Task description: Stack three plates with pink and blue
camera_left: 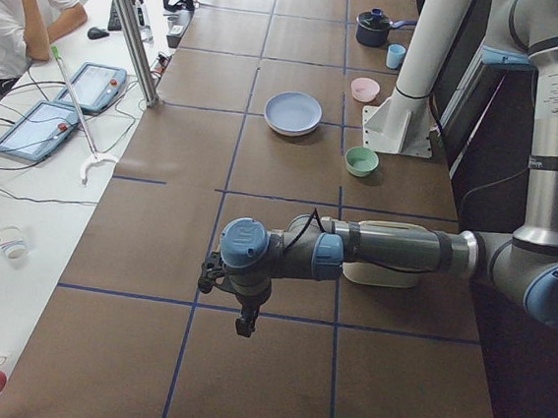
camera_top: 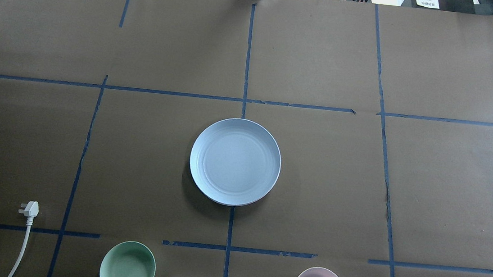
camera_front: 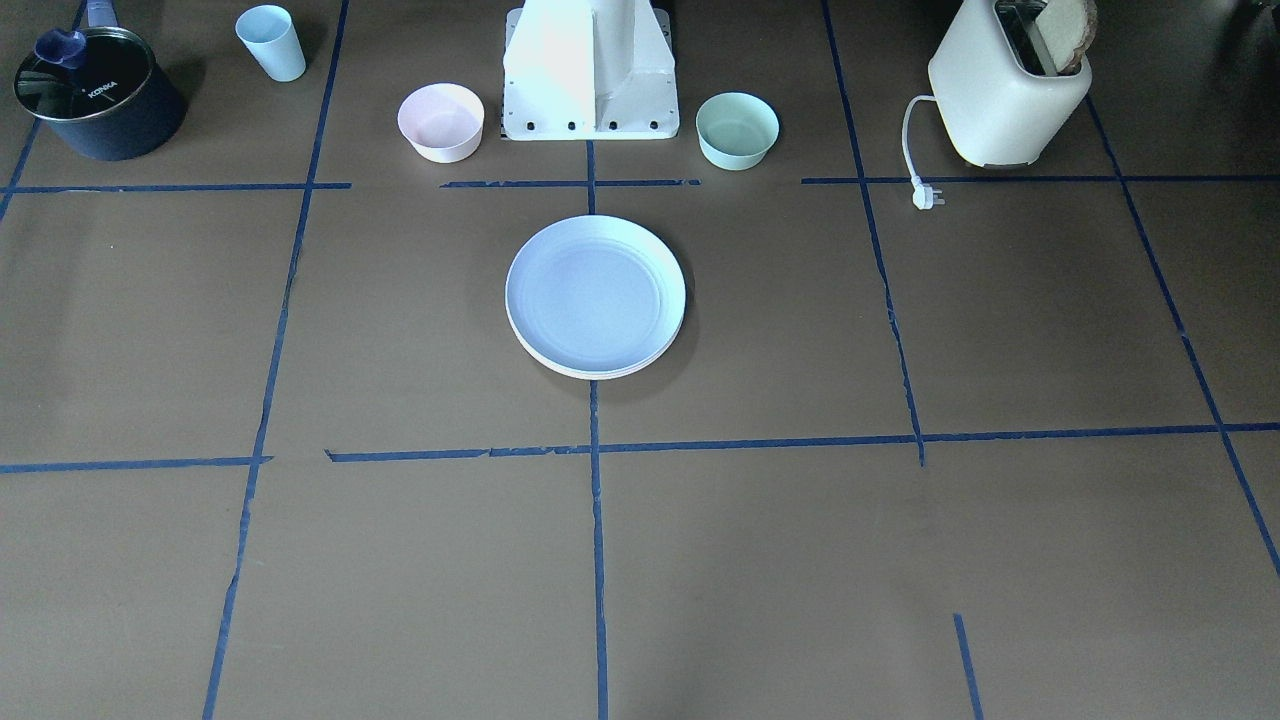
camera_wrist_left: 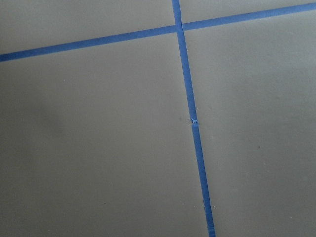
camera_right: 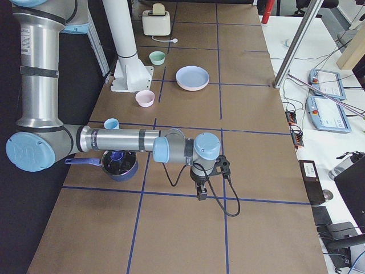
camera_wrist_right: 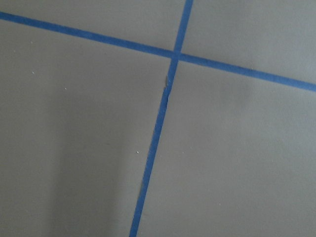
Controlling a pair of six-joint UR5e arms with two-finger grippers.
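Observation:
The pale blue plate lies on top of a stack at the table's middle, also in the overhead view and both side views. A cream rim shows under it. I cannot make out the pink plate for certain; a pinkish rim shows under the blue one in the exterior right view. My left gripper hangs over bare table far from the stack, and so does my right gripper. I cannot tell whether either is open or shut. The wrist views show only brown paper and blue tape.
A small pink bowl and a mint-green bowl flank the robot base. A cream toaster with its plug, a dark pot and a pale blue cup stand along the robot's edge. An operator sits beside the table.

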